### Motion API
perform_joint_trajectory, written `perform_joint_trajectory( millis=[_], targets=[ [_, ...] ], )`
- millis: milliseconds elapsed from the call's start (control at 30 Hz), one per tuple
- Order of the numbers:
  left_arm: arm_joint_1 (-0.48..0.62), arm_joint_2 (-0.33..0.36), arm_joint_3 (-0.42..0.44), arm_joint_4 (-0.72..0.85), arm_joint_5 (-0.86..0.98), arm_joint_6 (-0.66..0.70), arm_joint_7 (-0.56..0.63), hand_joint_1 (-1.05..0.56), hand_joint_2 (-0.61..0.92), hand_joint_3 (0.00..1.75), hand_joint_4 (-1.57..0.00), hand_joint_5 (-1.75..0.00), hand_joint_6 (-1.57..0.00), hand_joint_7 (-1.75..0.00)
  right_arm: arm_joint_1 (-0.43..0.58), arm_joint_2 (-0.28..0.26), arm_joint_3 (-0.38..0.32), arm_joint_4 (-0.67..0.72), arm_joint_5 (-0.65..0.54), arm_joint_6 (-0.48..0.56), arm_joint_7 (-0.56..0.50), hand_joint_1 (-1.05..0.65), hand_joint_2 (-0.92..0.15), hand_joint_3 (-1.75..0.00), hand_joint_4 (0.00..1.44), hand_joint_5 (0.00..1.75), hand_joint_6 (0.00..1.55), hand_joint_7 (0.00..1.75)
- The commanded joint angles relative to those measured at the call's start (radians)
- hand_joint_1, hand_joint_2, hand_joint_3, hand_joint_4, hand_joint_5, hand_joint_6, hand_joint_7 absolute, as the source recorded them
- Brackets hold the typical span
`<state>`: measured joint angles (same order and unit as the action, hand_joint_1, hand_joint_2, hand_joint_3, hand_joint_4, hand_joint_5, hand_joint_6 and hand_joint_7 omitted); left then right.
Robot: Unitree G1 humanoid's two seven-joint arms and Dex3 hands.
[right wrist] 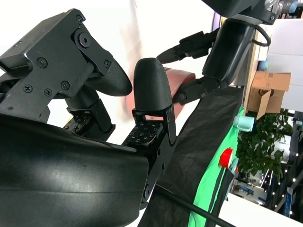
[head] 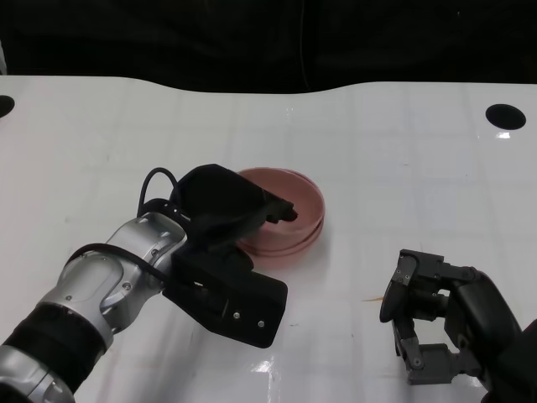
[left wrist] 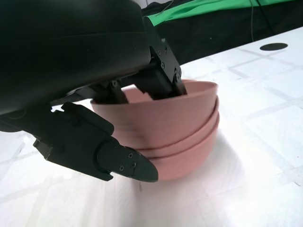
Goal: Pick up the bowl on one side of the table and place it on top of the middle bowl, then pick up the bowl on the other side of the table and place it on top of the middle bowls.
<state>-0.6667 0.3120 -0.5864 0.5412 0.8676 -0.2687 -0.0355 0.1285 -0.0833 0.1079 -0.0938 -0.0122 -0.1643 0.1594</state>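
Observation:
A stack of pink bowls [head: 302,220] stands in the middle of the white table [head: 403,168]. My left hand [head: 222,210] is at its left rim. In the left wrist view its fingers [left wrist: 158,82] reach down inside the top bowl [left wrist: 175,118], with the thumb [left wrist: 118,153] outside the wall, as the hand opens to let go of that bowl. Two more rims [left wrist: 189,151] show under it. My right hand [head: 432,315] is held above the table at the right front, fingers apart and holding nothing. In the right wrist view the stack [right wrist: 182,78] shows beyond its fingers [right wrist: 151,90].
A dark round hole [head: 505,116] is set in the table at the far right, another [head: 4,105] at the far left edge. The table's curved back edge meets a black backdrop. A green cloth [left wrist: 199,12] hangs behind the table.

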Motion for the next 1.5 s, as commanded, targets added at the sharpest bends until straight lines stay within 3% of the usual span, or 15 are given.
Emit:
perform_joint_trajectory(
  millis=[33,433,867,1100,1267,1467,1500],
  targets=[
    [0.02,0.018,-0.005,-0.026,0.008,0.015,-0.019,-0.63,0.92,0.23,-0.16,-0.03,-0.21,0.0,0.005,-0.001,-0.009,-0.011,0.012,0.005,0.002,-0.06,-0.34,-1.51,0.9,1.75,0.83,1.49],
    [0.069,0.047,0.009,-0.08,-0.002,0.034,-0.021,-0.76,0.92,0.27,-0.04,0.0,-0.12,0.0,0.006,-0.002,-0.007,-0.01,0.007,-0.001,0.001,-0.06,-0.34,-1.52,0.9,1.75,0.83,1.49],
    [0.211,0.125,0.072,-0.28,0.031,0.074,0.016,-0.78,0.92,0.29,0.0,0.0,-0.06,0.0,0.003,-0.001,-0.006,-0.003,0.009,-0.009,0.005,-0.06,-0.33,-1.54,0.9,1.75,0.84,1.5],
    [0.346,0.14,0.199,-0.391,-0.059,0.0,0.161,-0.74,0.92,0.3,-0.03,-0.02,-0.08,-0.01,0.001,-0.004,-0.01,0.001,0.013,-0.011,0.008,-0.06,-0.33,-1.53,0.9,1.75,0.83,1.5],
    [0.45,0.164,0.289,-0.487,-0.123,-0.056,0.2,-0.66,0.92,0.32,-0.1,-0.07,-0.15,-0.05,-0.002,-0.003,-0.01,0.005,0.014,-0.012,0.01,-0.06,-0.33,-1.54,0.9,1.75,0.83,1.5],
    [0.596,0.142,0.398,-0.561,-0.344,-0.147,0.168,-0.61,0.92,0.3,-0.36,-0.26,-0.38,-0.15,-0.007,0.0,-0.005,0.001,0.011,-0.01,0.01,-0.06,-0.33,-1.54,0.9,1.75,0.84,1.5],
    [0.617,0.133,0.413,-0.567,-0.39,-0.163,0.162,-0.61,0.92,0.3,-0.41,-0.36,-0.43,-0.15,-0.007,0.001,-0.005,0.002,0.012,-0.012,0.011,-0.06,-0.33,-1.54,0.9,1.75,0.84,1.5]
  ],
)
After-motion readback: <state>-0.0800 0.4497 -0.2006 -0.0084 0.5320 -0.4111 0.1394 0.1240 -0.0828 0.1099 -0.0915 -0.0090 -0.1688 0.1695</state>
